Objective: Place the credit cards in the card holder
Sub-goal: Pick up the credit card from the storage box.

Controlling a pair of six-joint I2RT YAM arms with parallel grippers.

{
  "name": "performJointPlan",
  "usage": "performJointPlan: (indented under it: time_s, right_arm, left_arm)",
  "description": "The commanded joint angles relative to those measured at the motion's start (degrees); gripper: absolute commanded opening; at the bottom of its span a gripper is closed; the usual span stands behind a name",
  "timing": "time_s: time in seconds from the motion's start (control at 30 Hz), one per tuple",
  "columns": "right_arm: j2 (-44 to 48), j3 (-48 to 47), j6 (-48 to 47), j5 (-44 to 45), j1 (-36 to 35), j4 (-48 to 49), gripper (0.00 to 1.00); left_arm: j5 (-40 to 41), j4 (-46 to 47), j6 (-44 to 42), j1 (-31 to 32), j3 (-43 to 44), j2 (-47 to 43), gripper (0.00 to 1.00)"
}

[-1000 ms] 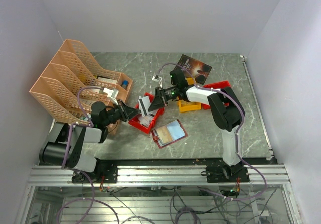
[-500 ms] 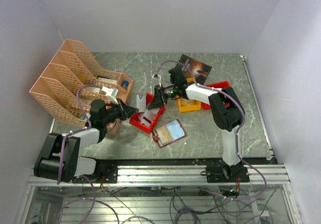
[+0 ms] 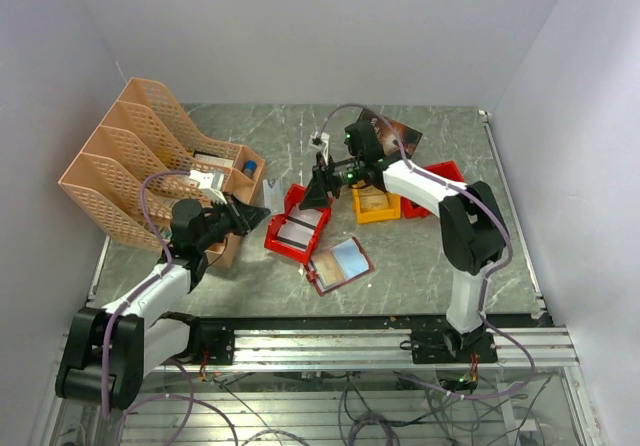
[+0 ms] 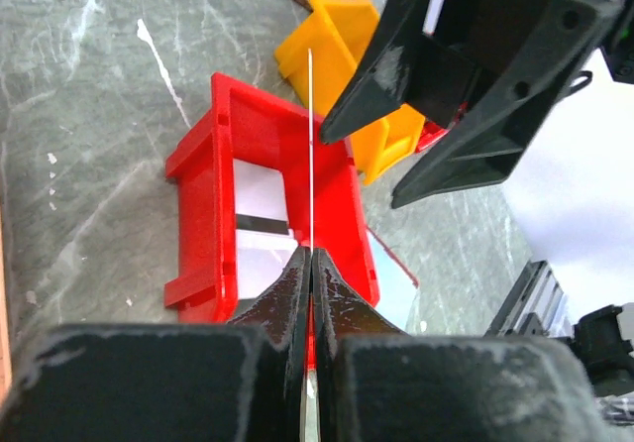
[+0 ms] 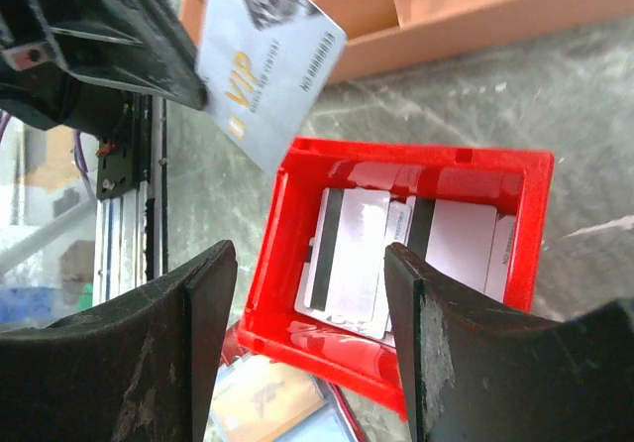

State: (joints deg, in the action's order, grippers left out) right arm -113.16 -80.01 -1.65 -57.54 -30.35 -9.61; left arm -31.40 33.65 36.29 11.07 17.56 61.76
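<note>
Step in hand: transfer of one card from bin to holder, card lifted but not yet delivered.

Left gripper (image 4: 310,260): fingers closed on a pale VIP card (image 5: 267,75), pinched at one edge. The card shows edge-on in the left wrist view and face-on in the right wrist view. It hangs raised at the left edge of the red bin (image 3: 272,241), not over the card holder.

Right gripper (image 5: 309,259): fingers apart with nothing between them, poised over the far end of the red bin.

Other credit cards (image 5: 362,254) lie flat and overlapping inside that bin, pale, some with a dark stripe.

Card holder (image 3: 337,264) lies opened flat on the worktop (image 3: 400,266), just beside the bin's near right corner, pale pockets up. Whether any card sits in a pocket, I cannot tell.

Judgement: early in the task, since most cards are in the bin. The next move calls for the left arm to hold the card up by the bin and pass it to the right gripper. The holder is loose and may skid, so the left fingers could pin it down.
</note>
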Motion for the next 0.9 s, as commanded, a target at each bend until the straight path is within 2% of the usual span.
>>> performJointPlan:
  time_s: [0.0,0.2,0.37,0.43,0.6,0.7,0.8,0.87]
  right_arm:
    - [7.0,0.8,-5.7,-0.4,0.4,0.0,0.62]
    - [13.0,2.9,-10.0,-3.8,1.7,-0.5,0.62]
    - [18.2,5.9,-6.9,-7.5,5.8,3.5,0.64]
    - [19.3,7.5,-1.3,-10.0,7.5,7.8,0.67]
    - [19.6,11.0,22.0,-17.6,10.1,25.4,0.69]
    - [19.7,13.5,34.7,-19.2,10.7,36.0,0.68]
    - [19.7,15.1,44.8,-19.4,11.4,43.8,0.69]
    - [19.4,15.3,47.9,-19.4,11.8,44.6,0.69]
  left_arm:
    - [0.8,-0.6,5.9,-0.3,1.8,-2.6,0.07]
    - [-0.7,6.0,17.9,-0.2,-0.6,-5.3,0.07]
    - [1.8,11.9,31.0,1.9,-2.6,-8.4,0.07]
    - [4.0,12.1,34.7,3.8,-2.5,-9.5,0.07]
    - [9.5,11.7,46.4,7.6,-2.3,-10.9,0.07]
    - [11.4,10.5,53.4,8.9,-1.3,-11.3,0.07]
    - [12.9,5.0,58.8,10.5,1.3,-11.9,0.07]
    - [13.5,-0.5,60.9,11.6,4.2,-12.3,0.07]
